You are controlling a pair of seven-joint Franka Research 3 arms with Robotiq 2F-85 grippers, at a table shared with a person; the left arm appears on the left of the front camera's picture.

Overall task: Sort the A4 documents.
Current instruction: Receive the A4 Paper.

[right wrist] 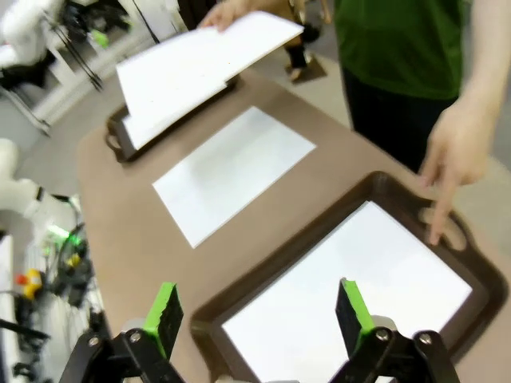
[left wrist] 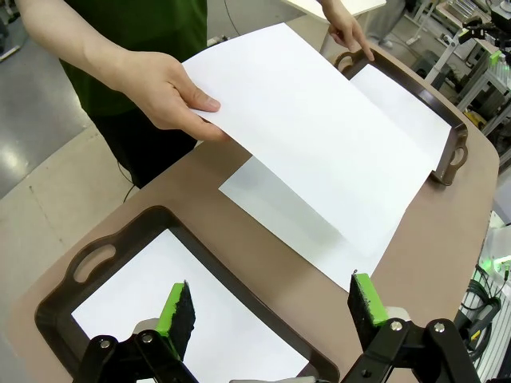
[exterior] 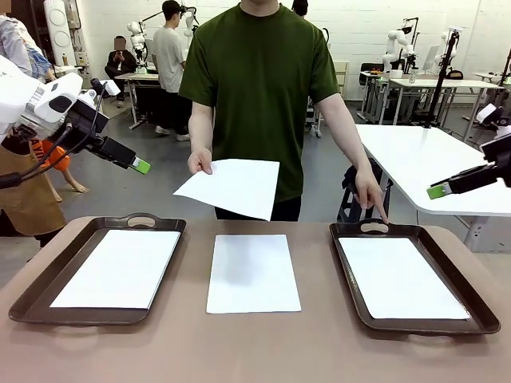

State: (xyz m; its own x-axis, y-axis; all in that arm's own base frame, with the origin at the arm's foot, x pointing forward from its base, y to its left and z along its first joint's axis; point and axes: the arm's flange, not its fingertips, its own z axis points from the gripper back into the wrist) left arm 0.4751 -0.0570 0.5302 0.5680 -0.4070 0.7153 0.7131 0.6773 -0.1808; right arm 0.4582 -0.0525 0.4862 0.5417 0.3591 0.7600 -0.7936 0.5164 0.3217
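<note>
The person (exterior: 259, 80) offers one A4 sheet (exterior: 231, 187) above the table's (exterior: 255, 351) far edge, a finger (exterior: 382, 214) on the right tray (exterior: 423, 325) — probably marking its destination — while other sheets (exterior: 253, 271) lie one per tray and one between; the robot's left hand (exterior: 140, 166) and right hand (exterior: 437, 191) hang wide open, empty.

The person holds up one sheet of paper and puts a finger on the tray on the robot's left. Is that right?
Not quite. The front view shows the person's hand putting a finger on the tray on the robot's right, at its handle. The other hand does hold up one sheet of paper.
</note>
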